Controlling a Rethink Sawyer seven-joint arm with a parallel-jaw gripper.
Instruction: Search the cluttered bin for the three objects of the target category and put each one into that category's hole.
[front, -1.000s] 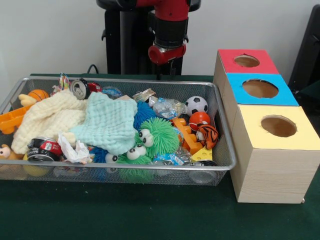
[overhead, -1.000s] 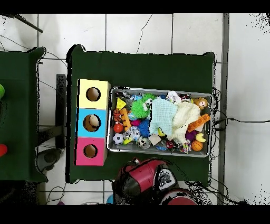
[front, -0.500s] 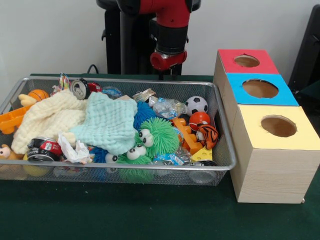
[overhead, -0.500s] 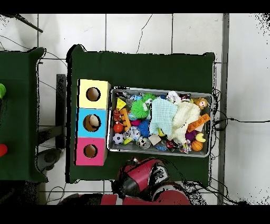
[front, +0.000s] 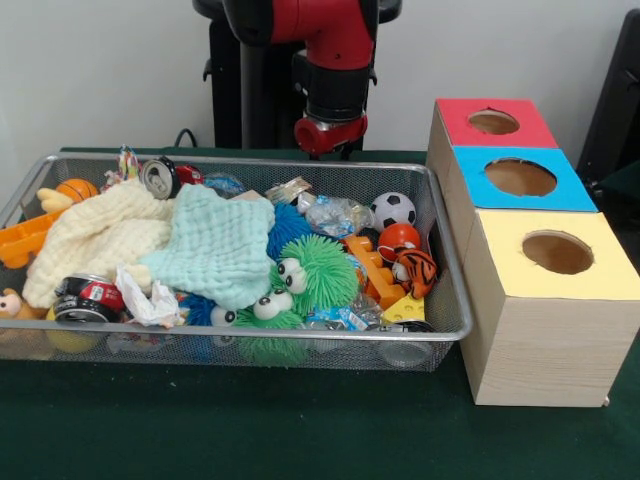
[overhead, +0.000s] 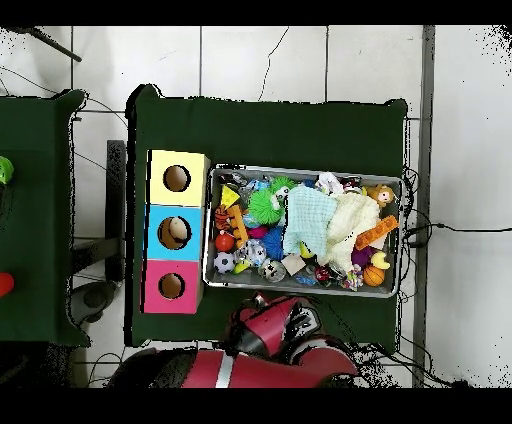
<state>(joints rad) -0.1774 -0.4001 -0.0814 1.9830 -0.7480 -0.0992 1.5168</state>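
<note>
Tool (front: 330, 135) hangs behind the bin's (front: 452, 300) far rim, carrying nothing; whether its grip is wide or narrow we cannot tell. We judge we're searching; next, descend over the clutter beside the boxes (front: 545, 310).

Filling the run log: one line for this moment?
arm: behind bin, above rim | gripper: cannot tell | cloths cover toys | boxes: nothing entering

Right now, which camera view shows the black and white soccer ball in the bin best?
The front view: the soccer ball sits unobstructed near the wire bin's far rim, its black patches plain. The overhead view shows it only as a small speckled spot beside the pink-topped box.
</note>
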